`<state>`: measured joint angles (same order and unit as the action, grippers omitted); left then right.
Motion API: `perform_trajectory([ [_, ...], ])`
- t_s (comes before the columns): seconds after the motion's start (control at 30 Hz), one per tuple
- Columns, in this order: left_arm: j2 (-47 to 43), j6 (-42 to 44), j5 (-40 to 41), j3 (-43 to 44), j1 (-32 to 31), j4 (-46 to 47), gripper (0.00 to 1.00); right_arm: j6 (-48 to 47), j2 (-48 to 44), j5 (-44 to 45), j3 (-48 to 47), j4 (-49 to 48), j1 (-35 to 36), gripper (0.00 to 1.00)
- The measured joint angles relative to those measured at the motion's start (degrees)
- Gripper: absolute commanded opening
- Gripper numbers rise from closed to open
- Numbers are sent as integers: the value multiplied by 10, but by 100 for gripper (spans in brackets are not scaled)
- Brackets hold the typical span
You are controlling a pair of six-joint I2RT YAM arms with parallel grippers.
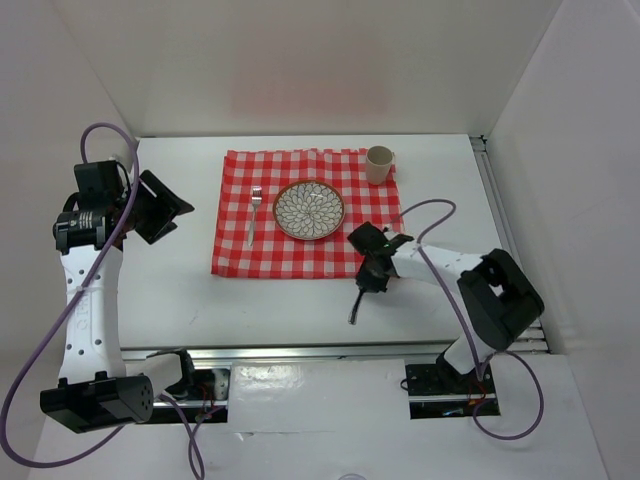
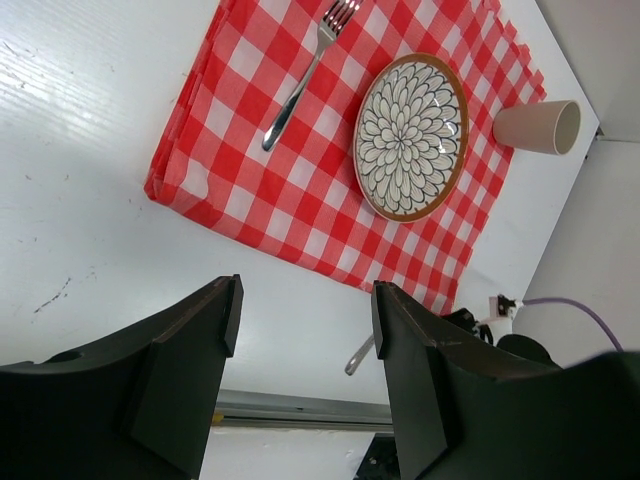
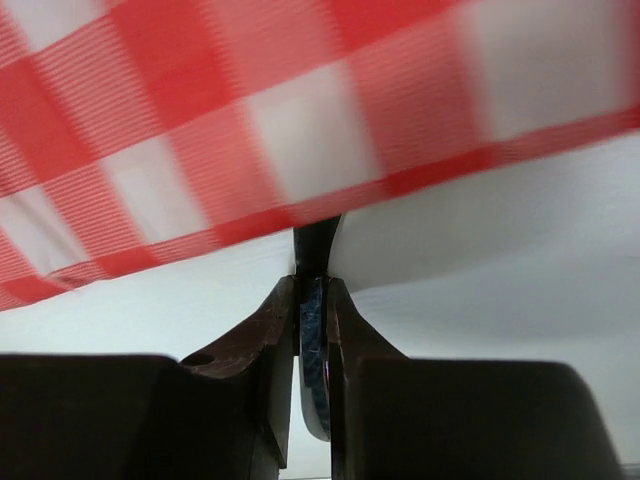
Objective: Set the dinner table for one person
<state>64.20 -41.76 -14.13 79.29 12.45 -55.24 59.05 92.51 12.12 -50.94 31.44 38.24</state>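
The right tool (image 3: 313, 290) is pinched narrow on a thin metal utensil (image 3: 316, 370), seen edge-on between its fingers (image 3: 268, 335); the utensil's handle juts toward the near edge, just off the near right corner of the checked cloth (image 1: 235, 250); on the cloth lie a patterned plate (image 1: 309, 210), a fork (image 1: 253, 215) to its left, and a cup (image 1: 379, 164) at the far right corner; the left tool (image 2: 305, 300) hangs wide and empty over the left of the white surface (image 1: 180, 290), which spreads under everything.
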Motion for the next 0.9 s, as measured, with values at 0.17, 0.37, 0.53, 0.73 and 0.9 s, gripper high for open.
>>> perform_trajectory([
  [0.17, 1, 0, 0, -2, 0, 1, 71, -8, -94, -9, 87, 13, -92, 9],
  [0.37, 2, 0, -1, -10, 0, 4, 70, -32, -140, -3, 116, 62, -169, 9],
  [0.53, 2, 0, -3, -10, 0, 4, 70, -33, -130, -4, 107, 81, -197, 9],
  [0.73, 3, 0, -4, -10, 0, 4, 70, -60, -105, 11, 78, 84, -266, 9],
  [0.9, 4, 0, -6, -9, 0, 4, 70, -92, -104, 27, 43, 86, -273, 8],
])
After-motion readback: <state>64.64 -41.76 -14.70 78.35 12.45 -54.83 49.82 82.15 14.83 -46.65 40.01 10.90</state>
